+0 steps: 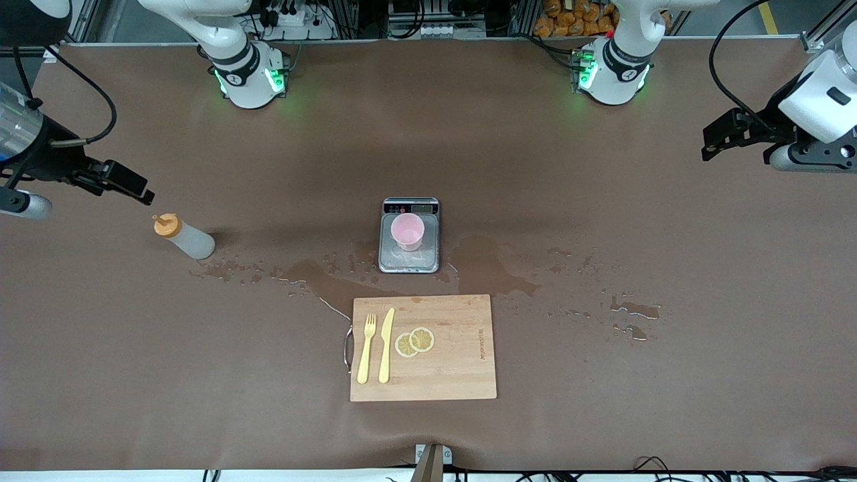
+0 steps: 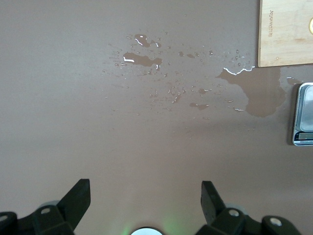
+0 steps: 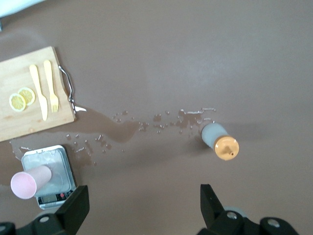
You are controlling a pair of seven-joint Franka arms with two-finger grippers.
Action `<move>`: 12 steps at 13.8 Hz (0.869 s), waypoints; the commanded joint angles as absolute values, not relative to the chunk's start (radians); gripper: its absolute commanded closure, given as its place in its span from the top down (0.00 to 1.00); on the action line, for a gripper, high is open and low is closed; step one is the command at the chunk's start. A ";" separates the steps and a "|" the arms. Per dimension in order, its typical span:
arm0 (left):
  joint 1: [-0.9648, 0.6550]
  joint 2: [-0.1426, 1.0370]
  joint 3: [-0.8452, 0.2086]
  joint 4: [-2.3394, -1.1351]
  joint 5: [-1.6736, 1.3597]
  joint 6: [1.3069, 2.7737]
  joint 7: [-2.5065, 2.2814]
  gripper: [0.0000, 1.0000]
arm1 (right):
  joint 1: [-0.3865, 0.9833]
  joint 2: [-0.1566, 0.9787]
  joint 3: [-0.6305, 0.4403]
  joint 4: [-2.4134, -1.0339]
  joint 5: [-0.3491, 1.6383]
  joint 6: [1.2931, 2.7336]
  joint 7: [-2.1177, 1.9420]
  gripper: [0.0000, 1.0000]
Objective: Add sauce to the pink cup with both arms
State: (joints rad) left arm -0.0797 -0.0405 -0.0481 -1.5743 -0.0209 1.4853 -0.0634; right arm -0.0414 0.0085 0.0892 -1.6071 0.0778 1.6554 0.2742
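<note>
Brown table seen from above, wet with scattered puddles [image 1: 495,268]. Pink cup [image 1: 408,231] upright on a small kitchen scale [image 1: 410,235] at mid-table; contents not visible. Squeeze bottle [image 1: 183,237] with orange nozzle cap upright toward the right arm's end of the table, well apart from the cup, just beside the spill. Bamboo cutting board [image 1: 455,361] nearer the front camera than the scale, carrying a yellow fork [image 1: 366,348], yellow knife [image 1: 386,345] and two lemon slices [image 1: 414,341].

Right gripper [image 1: 127,184] raised over the table edge above the bottle, fingers spread wide, holding nothing. Left gripper [image 1: 726,134] raised over the other end of the table, likewise spread wide and holding nothing, waiting.

Scene fitting either stage: bottle standing ready for pouring, or set back down after it. If a grasp on the bottle is due: best taken around the clear body below the cap, squarely and upright, fingers wide until fully around it; wet surface underneath likely slippery. Cup light and easily tipped on the scale, so worth steadying with the other arm.
</note>
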 commanded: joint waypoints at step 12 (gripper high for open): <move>-0.083 -0.044 -0.046 -1.568 0.002 1.474 -0.043 1.00 | -0.048 -0.009 0.101 -1.603 0.012 1.704 0.256 1.00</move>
